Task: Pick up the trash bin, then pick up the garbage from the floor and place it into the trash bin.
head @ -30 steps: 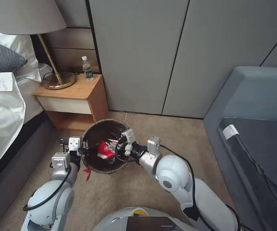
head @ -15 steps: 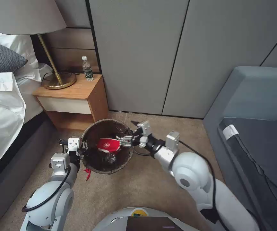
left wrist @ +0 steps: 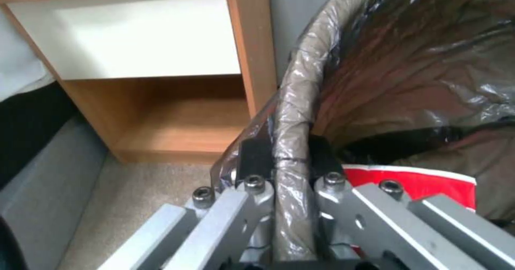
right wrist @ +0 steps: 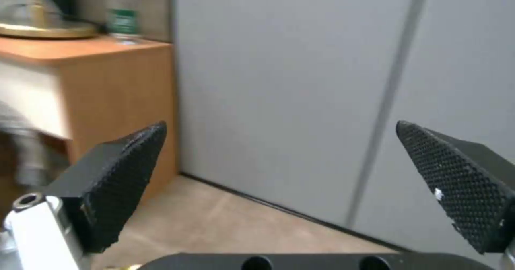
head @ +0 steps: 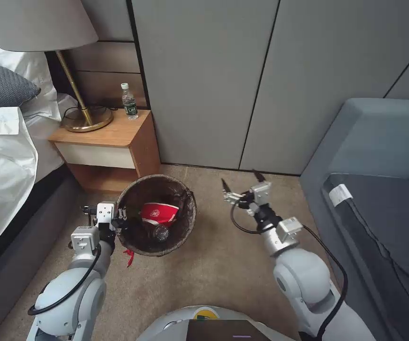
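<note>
1. The left gripper (head: 119,220) is clamped on the trash bin (head: 185,227) rim (left wrist view shows one finger (left wrist: 256,157) each side of it).
2. A red cup (head: 159,213) lies inside.
3. The right gripper (head: 240,185), spread wide and empty, is beside the bin.

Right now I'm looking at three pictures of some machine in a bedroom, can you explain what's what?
It is a wheeled robot with two arms. One picture comes from its head, looking down at carpet; the others from cameras on each wrist. The left pincer is clamped on the rim of the trash bin, which has a dark bag liner. Inside lie a red-and-white paper cup and a clear bottle. The right pincer is open and empty, beside the bin. A nightstand stands behind.
</note>
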`<state>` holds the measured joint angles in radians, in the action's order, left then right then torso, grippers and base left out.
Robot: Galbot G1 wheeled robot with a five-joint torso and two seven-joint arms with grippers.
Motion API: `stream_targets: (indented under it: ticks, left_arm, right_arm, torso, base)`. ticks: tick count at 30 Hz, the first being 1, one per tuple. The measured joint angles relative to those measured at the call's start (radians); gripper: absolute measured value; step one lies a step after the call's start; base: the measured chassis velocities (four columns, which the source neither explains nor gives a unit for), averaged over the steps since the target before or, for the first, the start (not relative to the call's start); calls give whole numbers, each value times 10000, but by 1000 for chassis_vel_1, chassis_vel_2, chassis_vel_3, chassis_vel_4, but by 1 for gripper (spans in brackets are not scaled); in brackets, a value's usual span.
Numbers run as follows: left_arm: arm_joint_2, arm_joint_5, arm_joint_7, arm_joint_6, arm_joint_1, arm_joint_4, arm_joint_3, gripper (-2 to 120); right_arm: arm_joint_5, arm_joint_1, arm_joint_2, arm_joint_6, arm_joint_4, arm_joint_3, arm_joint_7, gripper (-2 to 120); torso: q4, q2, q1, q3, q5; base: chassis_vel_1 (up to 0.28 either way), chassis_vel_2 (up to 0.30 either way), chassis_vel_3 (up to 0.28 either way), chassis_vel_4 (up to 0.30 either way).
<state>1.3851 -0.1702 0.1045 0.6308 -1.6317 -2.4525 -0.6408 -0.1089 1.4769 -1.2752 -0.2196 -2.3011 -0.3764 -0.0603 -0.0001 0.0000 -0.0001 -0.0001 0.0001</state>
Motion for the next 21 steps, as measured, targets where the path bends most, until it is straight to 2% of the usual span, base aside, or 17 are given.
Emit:
stream_targets:
  ticks: [8,21]
  left_arm:
    - [-114,-247,112,10,-71,-15,-83,3]
    - [-332,-459,136,84,-184,-258,-162,3]
  right_arm:
    - [340,1302,-938,683,-107,-797,-345,100]
    - [401,1739,-1322,922,-287,-1086,-498,100]
  torso:
    - [1,0,0,0,-2]
    - [2,0,0,0,-2]
  base:
    - [0,0,0,0]
    - [0,0,0,0]
